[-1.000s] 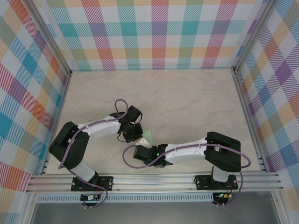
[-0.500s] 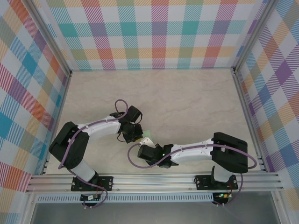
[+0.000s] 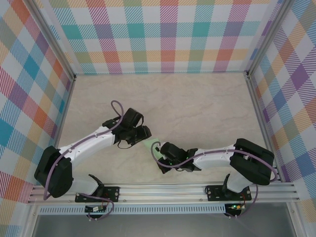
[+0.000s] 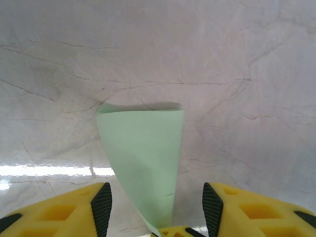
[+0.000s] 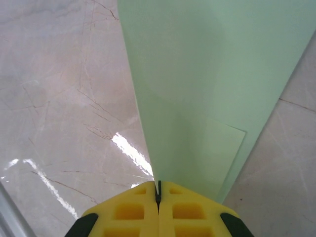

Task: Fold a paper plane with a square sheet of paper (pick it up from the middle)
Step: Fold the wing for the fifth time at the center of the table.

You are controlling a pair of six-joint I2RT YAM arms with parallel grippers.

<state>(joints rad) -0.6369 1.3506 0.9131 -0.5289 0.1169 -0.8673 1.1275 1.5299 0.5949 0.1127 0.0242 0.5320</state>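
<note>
1. We see the right jaws pressed together, pinching one end of the folded pale-green sheet of paper (image 5: pixel 212 74).
2. The left jaws stand spread, with their black pads (image 4: pixel 101 202) on either side of the sheet and apart from it.
3. From above, we find the sheet between the two arm tips, over the near middle of the counter (image 3: pixel 197 98).
4. One layer lies over another, its straight edge and corner showing.

Paper (image 5: pixel 212 59) matt, smooth; table (image 5: pixel 59 74) glossy, marble-look; right hand (image 5: pixel 158 188) yellow plastic.
</note>
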